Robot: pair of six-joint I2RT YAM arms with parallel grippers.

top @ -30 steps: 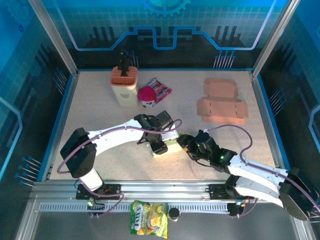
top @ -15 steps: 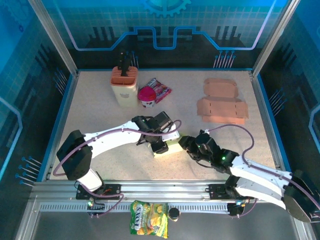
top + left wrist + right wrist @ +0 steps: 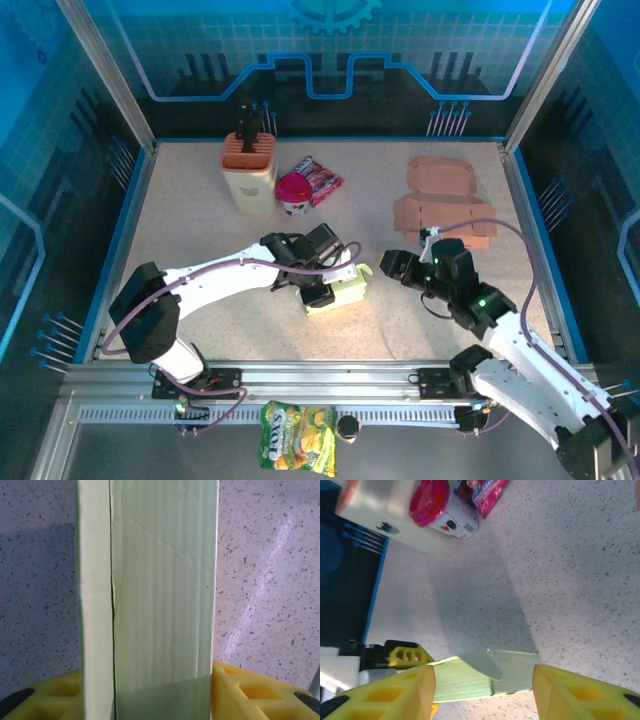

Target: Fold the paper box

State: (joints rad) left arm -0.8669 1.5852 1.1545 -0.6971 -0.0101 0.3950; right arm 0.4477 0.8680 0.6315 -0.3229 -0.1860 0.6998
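Pale green paper box (image 3: 346, 290) is sitting clamped between the left gripper's (image 3: 318, 292) yellow fingers (image 3: 250, 690), while the right gripper (image 3: 390, 266) is hovering just beside it, jaws apart, empty.

One green box (image 3: 345, 291), two flat orange blanks (image 3: 440, 178) (image 3: 445, 220), one red-lidded cup (image 3: 293, 192), one holder (image 3: 248, 175).

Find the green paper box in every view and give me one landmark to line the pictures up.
Top external: green paper box at the table's centre, against the left tool.
Left wrist: running top to bottom through the middle, between the yellow fingers.
Right wrist: bottom centre, held in the left gripper.
Shared landmark: the speckled tabletop under the box.
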